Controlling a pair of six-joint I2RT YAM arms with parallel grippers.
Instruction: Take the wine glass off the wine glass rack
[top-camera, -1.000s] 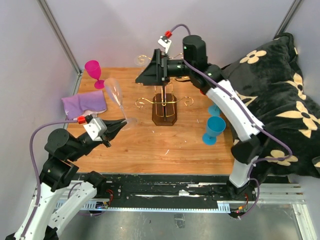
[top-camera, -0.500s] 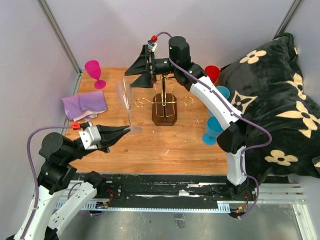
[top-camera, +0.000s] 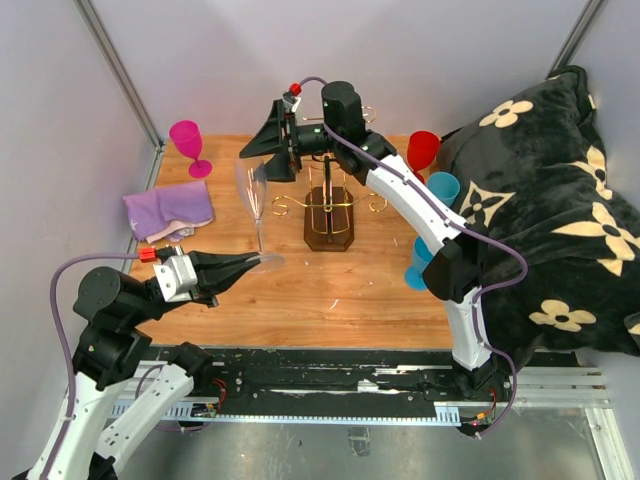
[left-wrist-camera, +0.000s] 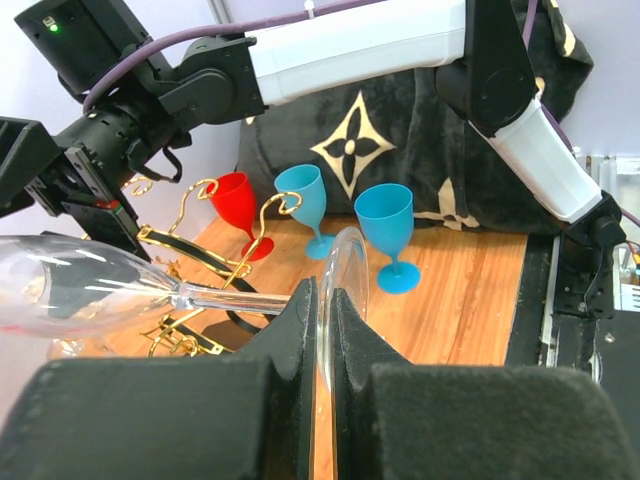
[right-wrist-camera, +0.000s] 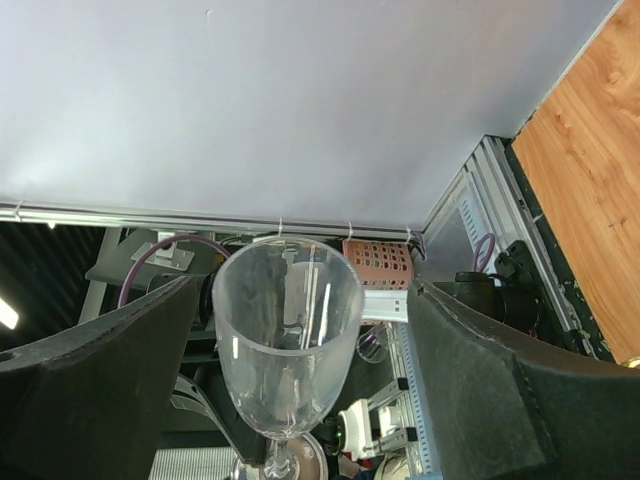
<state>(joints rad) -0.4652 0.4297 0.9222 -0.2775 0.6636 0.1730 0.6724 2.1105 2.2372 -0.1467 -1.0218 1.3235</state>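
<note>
Left of the wine glass rack (top-camera: 330, 212) and clear of its hooks, the thin, light, slippery, breakable wine glass (top-camera: 252, 190) hung by its foot in the clamped left gripper (top-camera: 252, 262), the right gripper (right-wrist-camera: 292, 335) spread wide around its bowl, apparently untouching, the stem offering safer purchase.

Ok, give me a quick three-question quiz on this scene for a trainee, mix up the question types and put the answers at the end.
1. True or false: the left gripper is shut on the foot of the wine glass.
2. Which stands nearest the purple cloth? A pink goblet, B red goblet, C blue goblet.
3. Is the right gripper open or shut?
Key: 1 true; 2 A; 3 open.
</note>
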